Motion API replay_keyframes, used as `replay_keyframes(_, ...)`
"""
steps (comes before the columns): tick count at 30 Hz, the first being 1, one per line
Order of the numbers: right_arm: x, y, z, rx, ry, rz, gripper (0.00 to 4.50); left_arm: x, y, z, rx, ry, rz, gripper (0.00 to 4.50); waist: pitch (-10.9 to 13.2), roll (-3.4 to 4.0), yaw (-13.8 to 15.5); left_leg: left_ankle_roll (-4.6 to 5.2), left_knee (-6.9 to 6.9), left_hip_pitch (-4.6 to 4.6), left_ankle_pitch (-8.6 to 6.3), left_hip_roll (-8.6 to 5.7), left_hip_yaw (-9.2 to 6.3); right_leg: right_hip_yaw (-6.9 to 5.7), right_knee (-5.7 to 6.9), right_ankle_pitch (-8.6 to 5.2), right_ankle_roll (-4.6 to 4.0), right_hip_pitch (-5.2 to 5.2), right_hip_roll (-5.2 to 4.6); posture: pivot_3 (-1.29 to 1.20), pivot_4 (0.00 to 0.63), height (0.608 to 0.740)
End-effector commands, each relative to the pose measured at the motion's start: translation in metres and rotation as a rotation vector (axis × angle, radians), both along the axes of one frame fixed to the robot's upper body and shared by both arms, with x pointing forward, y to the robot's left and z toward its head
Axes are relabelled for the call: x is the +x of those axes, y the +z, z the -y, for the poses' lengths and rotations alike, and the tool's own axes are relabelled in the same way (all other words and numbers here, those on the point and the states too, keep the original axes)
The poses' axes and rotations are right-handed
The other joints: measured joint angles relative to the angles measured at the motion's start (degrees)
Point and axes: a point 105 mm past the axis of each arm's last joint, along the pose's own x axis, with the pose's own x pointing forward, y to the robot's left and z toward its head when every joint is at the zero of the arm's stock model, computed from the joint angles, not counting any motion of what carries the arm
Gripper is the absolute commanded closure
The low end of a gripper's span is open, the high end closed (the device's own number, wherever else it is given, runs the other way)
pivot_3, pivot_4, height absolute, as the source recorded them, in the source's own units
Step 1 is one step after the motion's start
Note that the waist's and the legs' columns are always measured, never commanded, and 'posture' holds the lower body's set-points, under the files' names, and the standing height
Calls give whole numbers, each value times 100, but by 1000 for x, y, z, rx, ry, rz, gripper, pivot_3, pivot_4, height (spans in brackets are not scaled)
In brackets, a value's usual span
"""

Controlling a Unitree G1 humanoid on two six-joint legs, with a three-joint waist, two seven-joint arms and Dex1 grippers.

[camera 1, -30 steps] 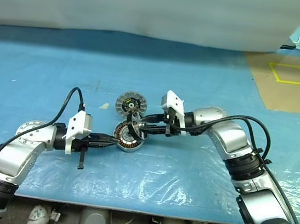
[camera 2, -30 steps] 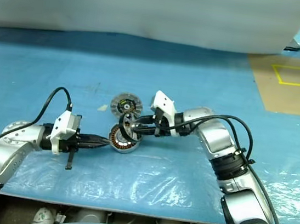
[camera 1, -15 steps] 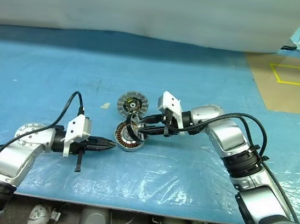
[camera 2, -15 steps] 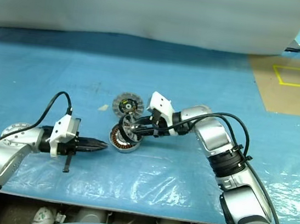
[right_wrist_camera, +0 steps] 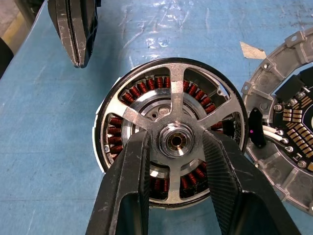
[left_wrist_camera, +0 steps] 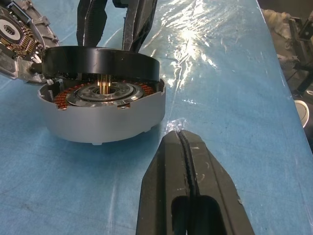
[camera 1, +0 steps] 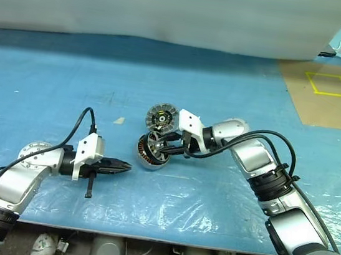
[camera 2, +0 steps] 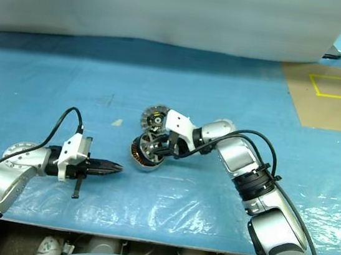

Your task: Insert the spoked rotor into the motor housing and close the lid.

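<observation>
A: Head views?
B: The motor housing (camera 1: pixel 149 156) sits on the blue sheet (camera 1: pixel 50 86); the lid (camera 1: pixel 161 117) lies just beyond it. The left gripper (camera 1: pixel 126 167), fingers pressed together and empty, points at the housing from nearby.

A: Left wrist view?
B: The spoked rotor (left_wrist_camera: pixel 100 61) rests tilted, partly entered in the housing's mouth.

A: Right wrist view?
B: The right gripper (right_wrist_camera: pixel 176 142) clasps the rotor's hub, one finger either side, over copper windings (right_wrist_camera: pixel 131 92).
</observation>
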Motion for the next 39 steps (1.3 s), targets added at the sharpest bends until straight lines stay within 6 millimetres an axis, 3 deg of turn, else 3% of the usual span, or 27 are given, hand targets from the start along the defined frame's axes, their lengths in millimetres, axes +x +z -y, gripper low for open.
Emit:
replay_keyframes(1,-1,7,-3,-16,40,60,3211,2,5,1,-9,-11,35,4500,0,0,0,0,0,0,0,0,0,0,1,0,0,0,0,0,150,740)
replay_keyframes(4,-3,8,-4,-12,73,76,3211,3,5,1,-10,-11,36,4500,0,0,0,0,1,1,0,0,0,0,2,0,0,0,0,0,150,740)
replay_keyframes(9,4,17,-7,8,32,65,1710,2,0,-1,-14,-10,33,4500,0,0,-9,0,1,0,0,0,0,0,1,0,0,0,0,0,150,740)
replay_keyframes(16,-3,50,-8,103,63,64,1710,0,-7,-4,-16,-9,24,4500,0,0,3,0,2,-1,0,1,-1,0,2,0,0,0,0,0,150,740)
replay_keyframes(21,-6,61,-8,170,48,32,1710,2,-9,-7,-34,5,20,4500,0,0,4,0,2,1,0,1,-1,0,4,0,0,0,1,0,150,740)
replay_keyframes(25,-12,52,-9,193,49,-34,3008,5,-7,-7,-42,17,23,4500,0,0,7,0,2,1,0,1,-1,0,3,0,0,0,1,0,150,740)
replay_keyframes(29,-8,32,-17,194,-2,-150,4418,5,-7,-8,-33,25,15,4500,0,-1,-8,0,2,1,0,1,-1,0,4,0,-1,0,1,0,150,740)
replay_keyframes(39,2,12,-41,204,-49,-207,4467,10,3,-10,-69,68,5,4500,0,-1,-1,-1,1,1,0,1,-1,-1,4,0,-1,-1,1,0,150,740)
